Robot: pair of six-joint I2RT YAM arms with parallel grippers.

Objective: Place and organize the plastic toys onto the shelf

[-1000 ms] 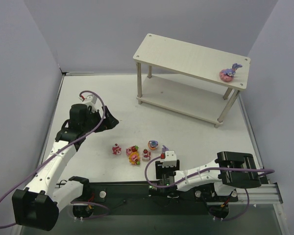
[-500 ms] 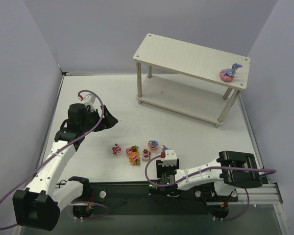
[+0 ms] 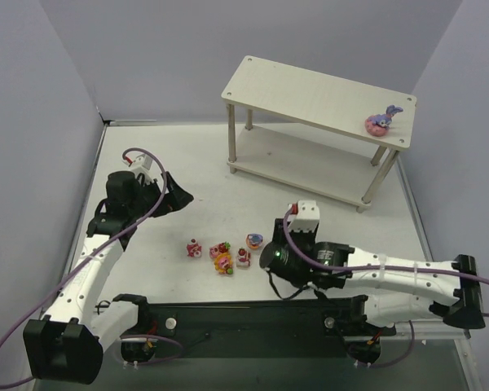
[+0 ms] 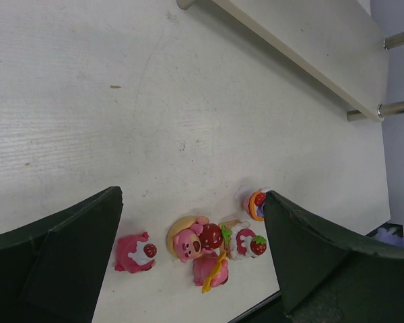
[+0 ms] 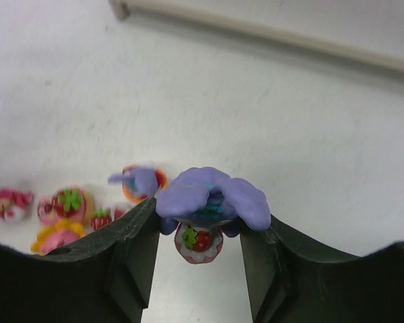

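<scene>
My right gripper (image 5: 198,232) is shut on a purple long-eared bunny (image 5: 212,198) with a strawberry cake base. In the top view the right gripper (image 3: 271,259) hides that bunny. Several toys lie in a cluster on the table: a pink one (image 3: 194,248), a bear with strawberry (image 3: 221,250), a yellow-trimmed one (image 3: 223,263), a strawberry cake (image 3: 243,258) and a bunny on an orange base (image 3: 253,240). My left gripper (image 3: 176,196) is open and empty, up and left of the cluster; the cluster (image 4: 192,239) shows between its fingers. One purple bunny (image 3: 381,122) lies on the shelf (image 3: 310,94) top, right end.
The shelf's lower board (image 3: 301,159) stands on the table at the far right. Grey walls close in the table at left, back and right. A black rail (image 3: 228,314) runs along the near edge.
My right arm has reached out from the near edge, and its gripper now holds the bunny that stood right of the cluster. My left gripper has stayed almost still.
</scene>
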